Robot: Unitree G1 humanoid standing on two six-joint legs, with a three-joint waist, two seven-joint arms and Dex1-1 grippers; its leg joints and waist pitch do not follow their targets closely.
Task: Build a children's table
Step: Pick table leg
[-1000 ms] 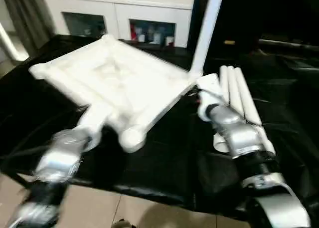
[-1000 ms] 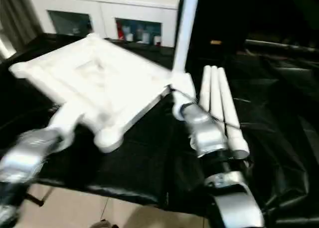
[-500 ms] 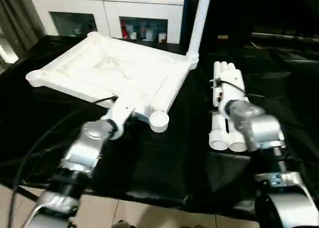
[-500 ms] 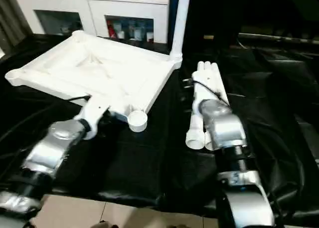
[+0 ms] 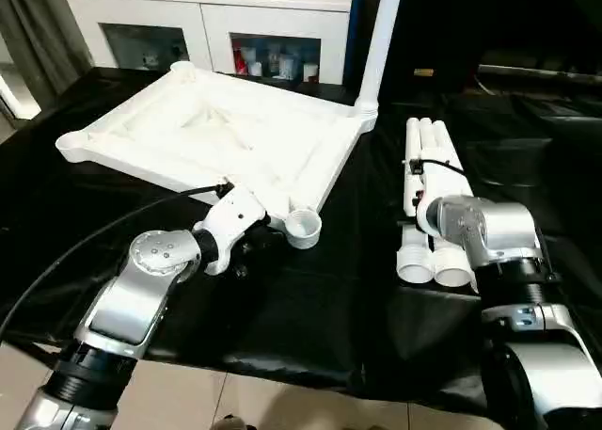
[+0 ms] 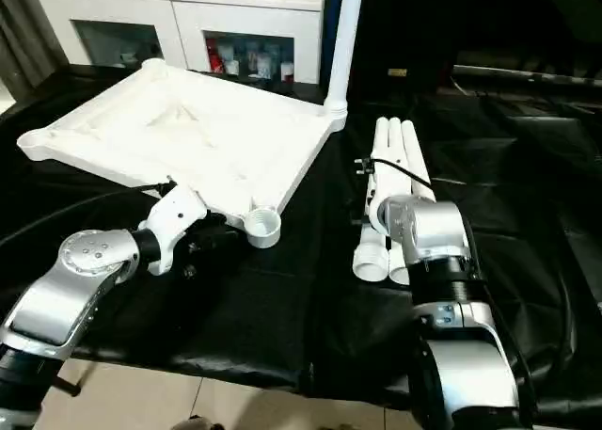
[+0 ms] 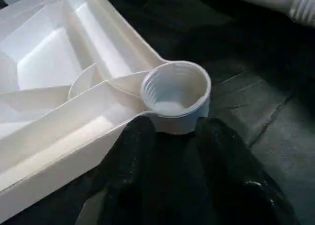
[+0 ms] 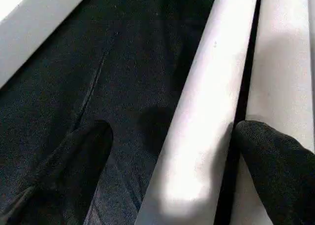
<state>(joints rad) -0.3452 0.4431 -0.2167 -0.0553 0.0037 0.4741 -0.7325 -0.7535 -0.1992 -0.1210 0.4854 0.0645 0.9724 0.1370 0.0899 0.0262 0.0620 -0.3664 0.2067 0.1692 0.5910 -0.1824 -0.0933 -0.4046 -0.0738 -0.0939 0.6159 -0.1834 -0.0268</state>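
My left gripper point(image 7: 170, 136), fingers partly apart, sits just before the near corner socket point(image 7: 176, 94) of the upturned tabletop point(image 5: 226, 134) on the black cloth point(image 5: 310, 298). My right gripper point(image 8: 172, 156), spread wide, straddles one of three legs point(image 5: 428, 181) lying alongside; a fourth leg point(image 5: 376, 44) stands in the far corner.

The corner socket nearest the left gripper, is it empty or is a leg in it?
Empty: the corner socket shows its bare bottom.

Both eye views looked down from the head across the tabletop point(image 5: 226, 134) and loose legs point(image 5: 428, 167); each wrist view sat close, facing along its own jaws.
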